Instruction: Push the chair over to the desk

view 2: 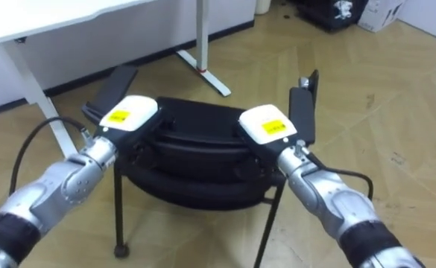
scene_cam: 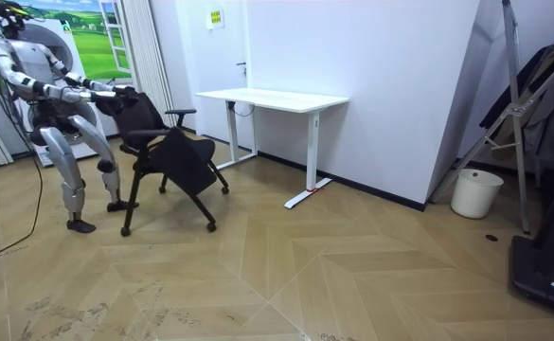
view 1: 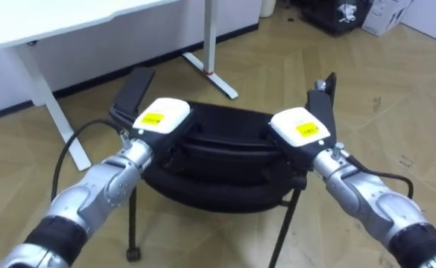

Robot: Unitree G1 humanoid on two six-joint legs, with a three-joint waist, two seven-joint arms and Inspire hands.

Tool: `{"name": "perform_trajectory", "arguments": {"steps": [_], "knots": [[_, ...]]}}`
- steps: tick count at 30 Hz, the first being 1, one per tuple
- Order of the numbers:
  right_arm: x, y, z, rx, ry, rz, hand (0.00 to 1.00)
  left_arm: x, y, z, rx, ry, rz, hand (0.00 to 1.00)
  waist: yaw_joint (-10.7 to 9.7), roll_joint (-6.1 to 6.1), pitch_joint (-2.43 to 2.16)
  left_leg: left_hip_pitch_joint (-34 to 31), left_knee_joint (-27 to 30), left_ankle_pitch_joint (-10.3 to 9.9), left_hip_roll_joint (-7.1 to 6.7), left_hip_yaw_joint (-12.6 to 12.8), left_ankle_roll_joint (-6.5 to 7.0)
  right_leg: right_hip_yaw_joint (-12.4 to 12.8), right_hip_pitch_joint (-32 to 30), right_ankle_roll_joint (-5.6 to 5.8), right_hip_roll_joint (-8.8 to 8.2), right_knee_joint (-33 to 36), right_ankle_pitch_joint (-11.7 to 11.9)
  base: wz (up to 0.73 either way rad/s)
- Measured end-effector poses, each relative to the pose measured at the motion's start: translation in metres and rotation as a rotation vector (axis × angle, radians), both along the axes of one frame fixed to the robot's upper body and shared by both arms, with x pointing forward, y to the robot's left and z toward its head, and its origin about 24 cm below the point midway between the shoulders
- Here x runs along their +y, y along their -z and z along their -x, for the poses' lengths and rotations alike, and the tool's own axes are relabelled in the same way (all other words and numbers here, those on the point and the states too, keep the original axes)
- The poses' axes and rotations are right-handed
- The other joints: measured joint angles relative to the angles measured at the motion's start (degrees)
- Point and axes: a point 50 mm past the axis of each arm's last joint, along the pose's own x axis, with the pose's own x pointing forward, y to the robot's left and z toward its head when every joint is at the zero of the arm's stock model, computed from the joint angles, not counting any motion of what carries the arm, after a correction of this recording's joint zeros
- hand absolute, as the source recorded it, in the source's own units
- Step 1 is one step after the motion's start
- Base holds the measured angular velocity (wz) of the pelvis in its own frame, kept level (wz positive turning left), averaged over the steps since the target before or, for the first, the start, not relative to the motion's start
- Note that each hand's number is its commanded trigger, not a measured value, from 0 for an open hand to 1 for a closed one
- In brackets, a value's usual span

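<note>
Pale wood parquet floor [scene_cam: 352, 275] ran across the whole room, and on it we saw the robot standing at the room view's left, knees a little bent, directly behind the chair. A white desk [scene_cam: 272, 98] on white legs stood against the white wall beyond, near the chair but apart from it. The black office chair [scene_cam: 177, 156] stood between the robot and the desk, its backrest toward the robot and its seat facing the desk. A white bucket [scene_cam: 475, 192] sat on the floor well apart, at the room view's right.

Both arms reached forward at about chest height, elbows slightly bent, to the top edge of the backrest. The left hand [view 1: 160, 117] lay palm down on the left part of that edge and the right hand [view 1: 299, 128] on the right part, the two level with each other and well apart. Their fingers went over the far side of the edge, so we could not tell whether they were curled or straight. The left armrest [view 1: 132, 93] and the right armrest [view 1: 320, 100] showed just beyond each hand.
</note>
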Motion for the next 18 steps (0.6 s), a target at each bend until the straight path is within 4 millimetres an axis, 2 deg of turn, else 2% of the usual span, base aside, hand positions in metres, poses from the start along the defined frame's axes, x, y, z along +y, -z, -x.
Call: {"name": "perform_trajectory", "arguments": {"steps": [1,2,3,4,5,6,8,10,11,12,13,14,15,16,17,18], "knots": [[0.0,-0.001,-0.001,-0.004,0.0,0.002,1.0,0.0,-0.001,-0.001,-0.005,-0.001,0.0,1.0,0.0,-0.28,0.01,0.0,0.85,-1.03,-0.73,0.01,0.18,0.1,-0.03,1.12,-0.99,1.15,-0.62,0.07],[-0.001,-0.005,-0.005,-0.016,0.002,0.005,1.0,-0.001,-0.005,-0.005,-0.015,-0.001,0.0,1.0,0.02,-0.33,0.15,-0.52,3.42,-3.48,-1.67,-0.1,0.63,0.49,-0.46,1.56,-2.21,4.3,-0.84,0.1],[-0.001,-0.009,-0.01,-0.028,0.005,0.008,1.0,-0.001,-0.009,-0.01,-0.026,-0.002,-0.001,1.0,0.0,-0.03,0.47,-1.11,6.31,-5.94,-1.89,-0.24,1.15,1.41,-1.82,1.05,-3.28,9.09,-0.29,0.1],[0.0,-0.011,-0.012,-0.034,0.006,0.009,1.0,-0.001,-0.012,-0.013,-0.031,-0.003,-0.002,1.0,0.09,0.13,0.61,-1.27,7.55,-7.01,-1.86,-0.27,1.28,2.13,-2.67,0.62,-3.69,11.43,0.25,0.1],[0.002,-0.014,-0.017,-0.042,0.011,0.007,1.0,-0.001,-0.016,-0.016,-0.04,-0.006,-0.001,1.0,0.34,0.22,0.89,-1.3,9.32,-8.58,-1.76,-0.39,1.42,3.73,-4.14,0.05,-4.04,15.33,1.61,0.08],[0.004,-0.017,-0.02,-0.057,0.015,0.002,1.0,0.001,-0.019,-0.019,-0.053,-0.008,-0.004,1.0,0.49,0.49,1.13,-1.21,10.47,-10.05,-1.69,-0.98,1.86,5.13,-5.71,-0.05,-4.0,18.56,3.69,0.1],[0.007,-0.021,-0.023,-0.087,0.014,-0.007,1.0,0.004,-0.025,-0.022,-0.081,-0.012,-0.01,1.0,0.86,0.66,1.82,-0.54,10.56,-11.17,-1.71,-1.89,1.75,7.33,-8.52,-0.5,-3.75,21.47,5.87,0.11],[0.01,-0.026,-0.026,-0.124,0.009,-0.009,1.0,0.006,-0.03,-0.024,-0.109,-0.01,-0.006,1.0,1.37,0.93,2.17,-0.36,10.19,-11.88,-1.48,-2.83,1.33,7.43,-11.82,-0.57,-3.56,21.94,4.19,0.18],[0.011,-0.028,-0.028,-0.142,0.017,-0.012,1.0,0.006,-0.033,-0.027,-0.12,-0.012,-0.006,1.0,1.43,1.48,2.74,0.31,10.14,-12.32,-0.74,-3.75,0.72,6.94,-13.79,-0.76,-2.89,20.86,3.69,0.26],[0.012,-0.029,-0.029,-0.15,0.019,-0.008,1.0,0.006,-0.034,-0.028,-0.123,-0.015,-0.007,1.0,2.09,1.91,3.02,1.2,9.86,-12.89,0.15,-4.38,-0.19,7.02,-15.97,-0.88,-2.02,18.27,3.76,0.25],[0.013,-0.029,-0.029,-0.154,0.018,-0.008,1.0,0.007,-0.035,-0.028,-0.125,-0.016,-0.006,1.0,2.36,1.95,3.04,1.57,9.58,-13.17,0.33,-4.92,-0.65,6.94,-17.06,-1.12,-1.78,16.39,3.94,0.28],[0.015,-0.03,-0.029,-0.165,0.014,-0.01,1.0,0.009,-0.035,-0.028,-0.135,-0.017,-0.007,1.0,2.49,2.11,3.16,2.22,9.4,-13.65,1.02,-5.95,-1.54,7.0,-18.78,-1.52,-1.02,11.63,4.83,0.41],[0.017,-0.029,-0.03,-0.165,0.012,-0.013,1.0,0.011,-0.034,-0.028,-0.138,-0.023,-0.007,1.0,2.68,1.82,3.32,3.47,9.26,-14.41,1.29,-7.22,-2.72,7.65,-19.83,-2.04,0.03,6.41,7.05,0.47],[0.018,-0.028,-0.03,-0.162,0.011,-0.014,1.0,0.012,-0.034,-0.027,-0.135,-0.025,-0.01,1.0,2.77,1.54,3.21,4.04,9.27,-14.92,1.38,-7.86,-3.32,8.51,-20.13,-2.2,0.56,3.39,8.7,0.55],[0.02,-0.027,-0.029,-0.157,0.006,-0.013,1.0,0.015,-0.032,-0.026,-0.13,-0.031,-0.012,1.0,2.76,0.98,3.0,4.94,9.84,-16.05,1.47,-9.52,-4.72,9.96,-20.41,-2.59,1.41,0.32,13.67,0.65],[0.02,-0.027,-0.029,-0.157,0.0,-0.01,1.0,0.017,-0.03,-0.025,-0.131,-0.038,-0.012,1.0,2.98,0.96,2.14,5.08,10.79,-17.28,2.19,-10.71,-6.34,9.29,-19.08,-4.52,2.4,1.15,14.97,0.61]]}}
